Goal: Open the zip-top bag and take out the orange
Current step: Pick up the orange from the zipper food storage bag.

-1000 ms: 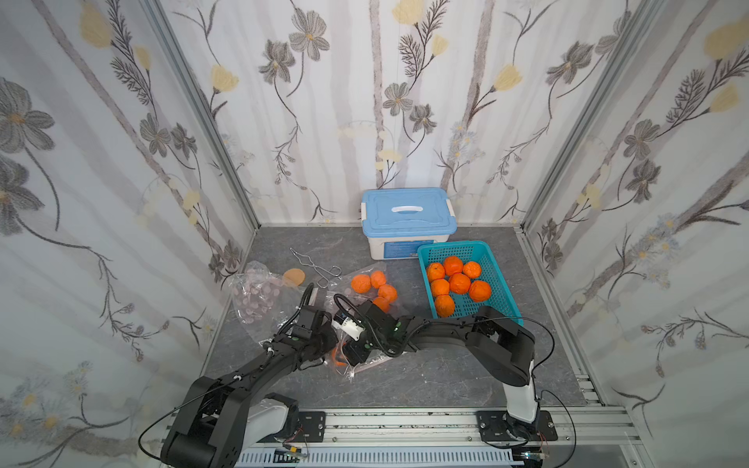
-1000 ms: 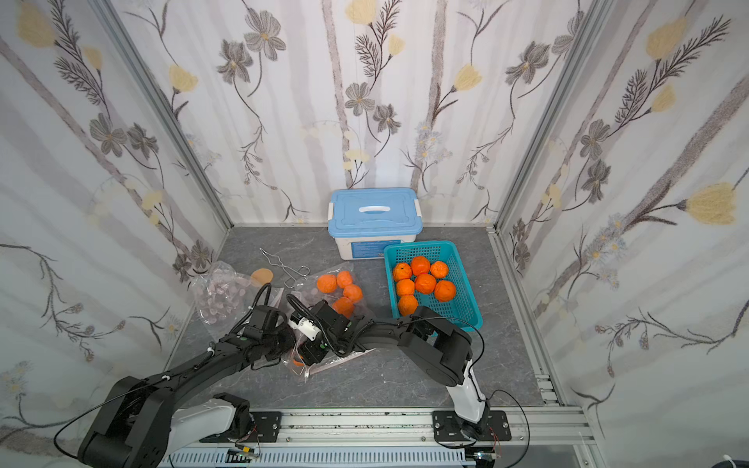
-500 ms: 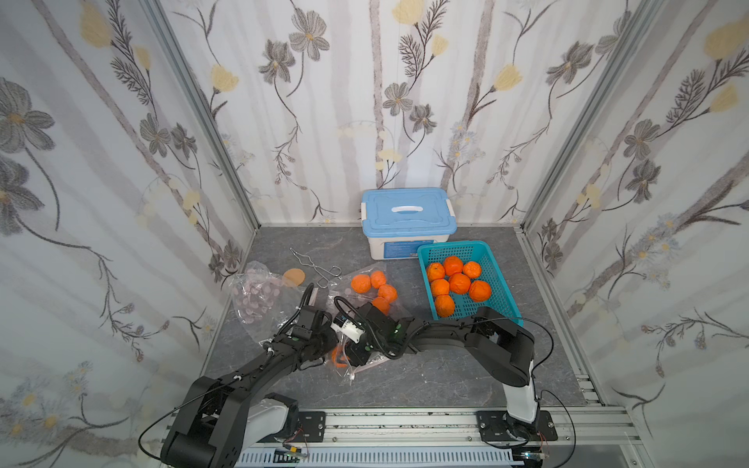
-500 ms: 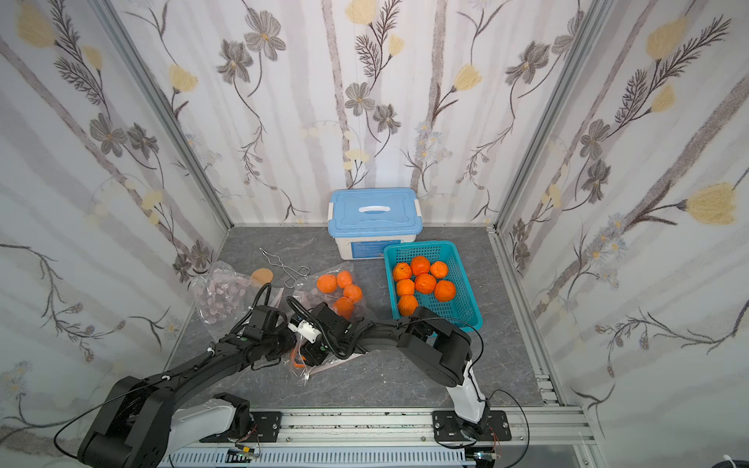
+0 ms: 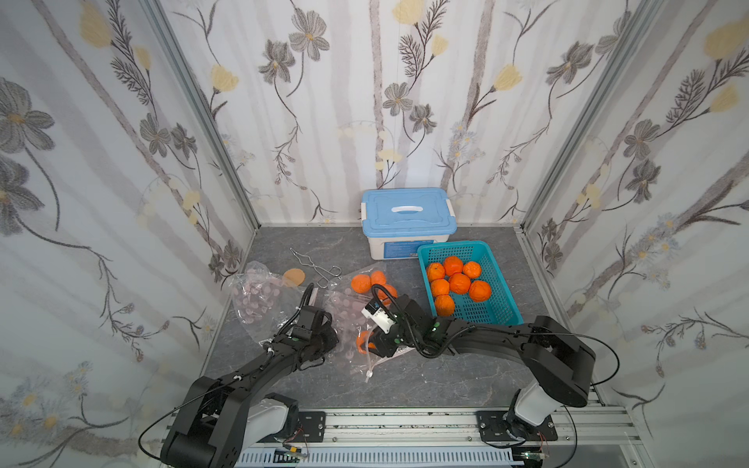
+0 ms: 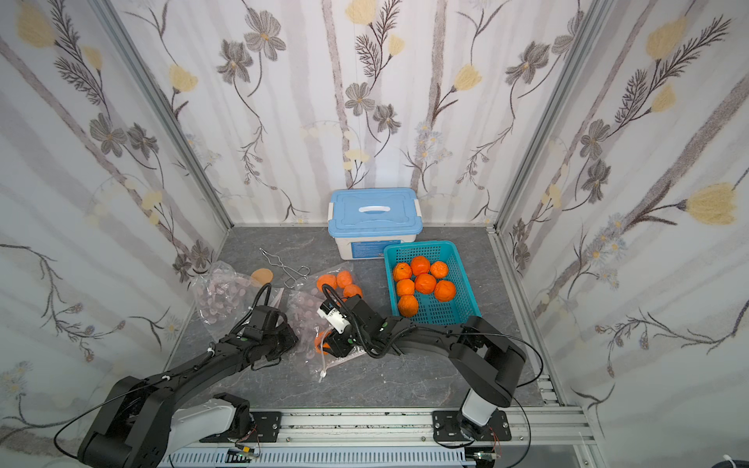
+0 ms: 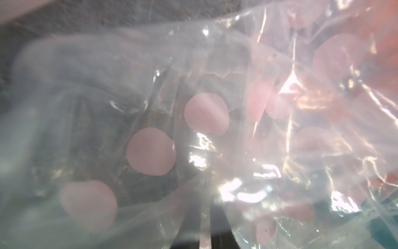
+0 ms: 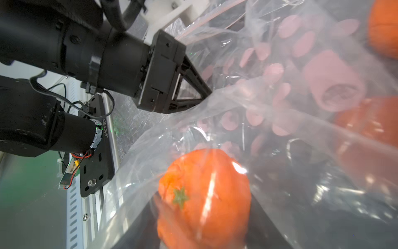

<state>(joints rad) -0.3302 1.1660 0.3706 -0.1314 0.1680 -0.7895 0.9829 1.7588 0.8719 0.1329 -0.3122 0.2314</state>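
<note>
Currently left end effector (image 8: 207, 94) pinches clear pink-dotted zip-top bag (image 5: 344, 312); right end effector (image 5: 369, 344) grips round orange fruit (image 8: 204, 194) inside.

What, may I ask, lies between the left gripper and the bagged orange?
Only the zip-top bag's pink-dotted film around the orange, seen in the right wrist view.

right hand (image 5: 368, 344): jaws have narrowed around the orange (image 5: 362, 338); hand has drawn back slightly toward its own side, away from the left arm.
orange: moved along with the hand, under the zip-top bag (image 5: 346, 310) film.
</note>
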